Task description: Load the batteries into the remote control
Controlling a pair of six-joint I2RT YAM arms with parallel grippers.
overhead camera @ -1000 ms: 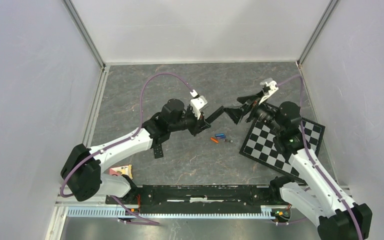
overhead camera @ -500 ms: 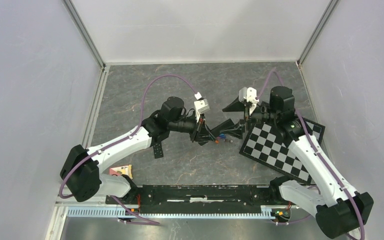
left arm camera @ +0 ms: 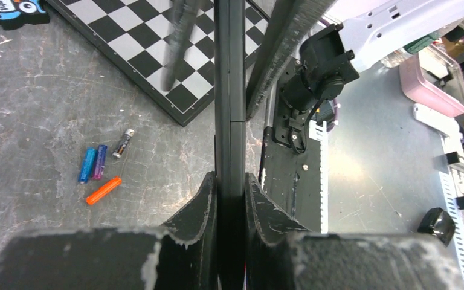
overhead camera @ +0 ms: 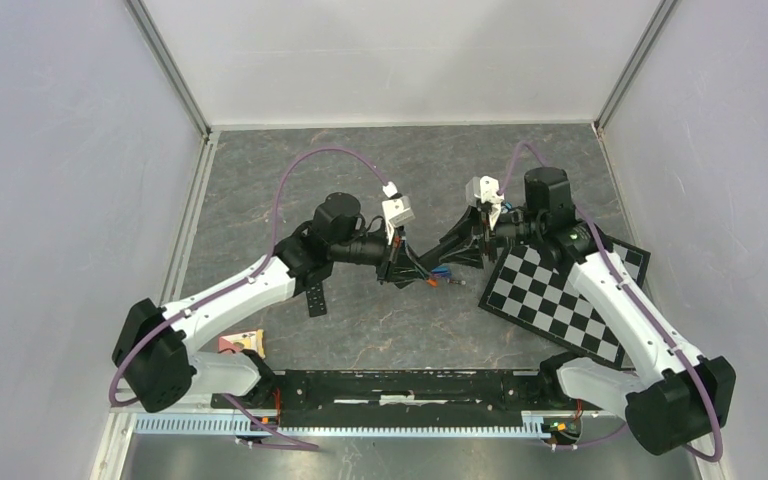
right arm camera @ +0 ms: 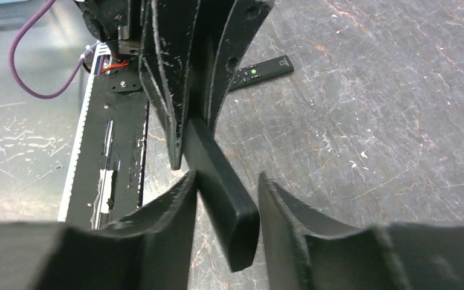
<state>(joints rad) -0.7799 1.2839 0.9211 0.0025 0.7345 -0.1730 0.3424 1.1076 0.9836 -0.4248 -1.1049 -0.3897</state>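
Pinching the remote [left arm camera: 230, 90] edge-on, the left gripper [left arm camera: 230, 181] is clamped tight on it above the table [left arm camera: 36, 121]. The right gripper [right arm camera: 226, 178] straddles the remote's other end with its jaws apart, a gap showing on one side. The batteries [left arm camera: 99, 162] lie loose on the table near the checkerboard [left arm camera: 127, 36].

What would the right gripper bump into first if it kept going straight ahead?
The black remote control, whose end sits between the right gripper's open fingers. Pushing on, it would probably meet the left gripper, which clamps the same remote just beyond, though depth is hard to judge.
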